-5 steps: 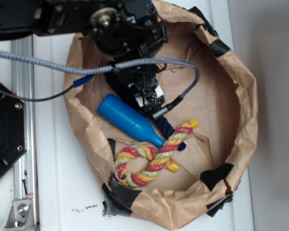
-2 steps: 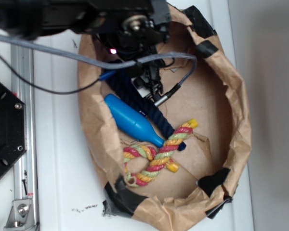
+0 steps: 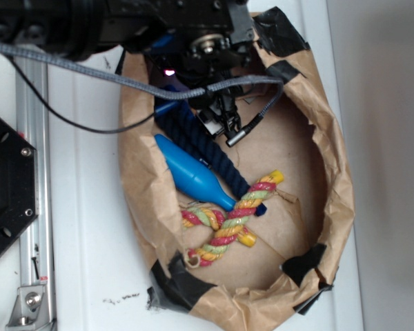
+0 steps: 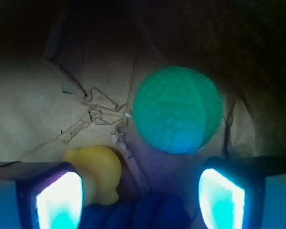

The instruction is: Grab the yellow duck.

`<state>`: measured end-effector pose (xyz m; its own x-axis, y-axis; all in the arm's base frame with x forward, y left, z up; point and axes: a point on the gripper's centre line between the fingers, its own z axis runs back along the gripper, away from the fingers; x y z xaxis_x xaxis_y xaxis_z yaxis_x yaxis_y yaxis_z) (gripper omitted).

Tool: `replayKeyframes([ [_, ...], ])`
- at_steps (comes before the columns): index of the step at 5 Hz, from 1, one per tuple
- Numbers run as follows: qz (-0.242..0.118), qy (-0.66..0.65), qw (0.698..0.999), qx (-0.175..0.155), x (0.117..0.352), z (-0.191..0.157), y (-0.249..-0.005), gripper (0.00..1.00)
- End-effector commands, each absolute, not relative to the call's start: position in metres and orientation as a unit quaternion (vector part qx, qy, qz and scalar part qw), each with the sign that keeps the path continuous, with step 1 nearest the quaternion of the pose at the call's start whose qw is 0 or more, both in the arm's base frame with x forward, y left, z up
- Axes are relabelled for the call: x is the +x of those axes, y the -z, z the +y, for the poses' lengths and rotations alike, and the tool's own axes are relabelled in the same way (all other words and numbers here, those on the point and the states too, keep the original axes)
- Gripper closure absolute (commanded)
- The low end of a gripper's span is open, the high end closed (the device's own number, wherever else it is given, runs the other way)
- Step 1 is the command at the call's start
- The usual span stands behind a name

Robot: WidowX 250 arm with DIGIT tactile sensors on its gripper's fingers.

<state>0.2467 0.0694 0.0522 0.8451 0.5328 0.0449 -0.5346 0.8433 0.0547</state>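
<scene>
Your hand (image 4: 140, 198) is spread wide; the small smooth yellow duck (image 4: 97, 174) sits against 1 finger (image 4: 57, 200), so closing may nudge it aside.

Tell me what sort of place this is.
Most likely a robot test bench, not a home: a taped-up brown paper bin of toys on a white tabletop, with a metal rail alongside and cabled robot arm overhead.

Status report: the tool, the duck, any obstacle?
Tool open, empty. Yellow duck by its left finger, ungrasped. Green ball just ahead.
</scene>
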Motion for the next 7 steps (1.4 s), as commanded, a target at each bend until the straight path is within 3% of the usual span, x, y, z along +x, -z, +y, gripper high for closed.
replayKeyframes([
  [1, -0.031, -0.290, 0.955, 0.052, 0.232, 0.087, -0.061, 0.00],
  [2, -0.039, -0.285, 0.956, 0.053, 0.226, 0.086, -0.059, 0.00],
  [3, -0.071, -0.261, 0.962, 0.042, 0.245, 0.071, -0.039, 0.00],
  [4, -0.066, -0.227, 0.971, 0.017, 0.262, 0.040, -0.031, 0.00],
  [5, -0.065, -0.201, 0.977, -0.008, 0.272, 0.014, -0.037, 0.00],
  [7, -0.084, -0.230, 0.968, -0.054, 0.266, 0.005, -0.063, 0.00],
])
